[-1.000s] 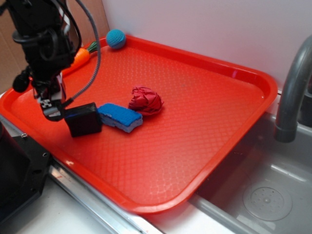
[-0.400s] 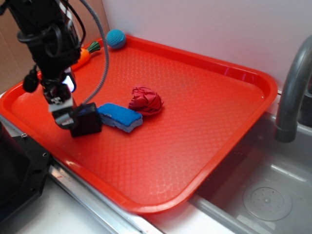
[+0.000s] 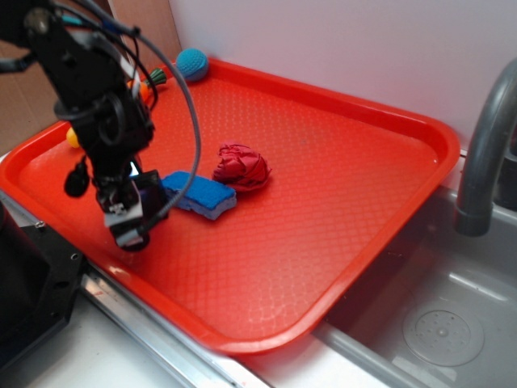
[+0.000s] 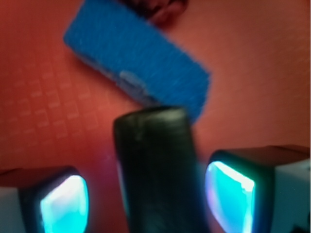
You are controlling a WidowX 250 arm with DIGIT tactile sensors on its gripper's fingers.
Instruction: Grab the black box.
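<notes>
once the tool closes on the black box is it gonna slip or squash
The black box looks rigid, so probably no squashing. Its glossy faces and rounded edges could let it slip between the fingers. Being small, it's likely light.

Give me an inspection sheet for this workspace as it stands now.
Surface: orange-red tray with textured floor, sitting beside a sink basin.
Job's things: black box lies between the hand's fingers; in the exterior view it is mostly hidden behind the arm.
Clutter: blue sponge next to the box; crumpled red cloth; teal ball at the far rim; toy carrot partly hidden by the arm.
Grippers: hand straddles the box, fingers on either side with gaps showing, not closed.
Cables: grey cable loops along the arm.
Surroundings: grey faucet, white wall.
</notes>
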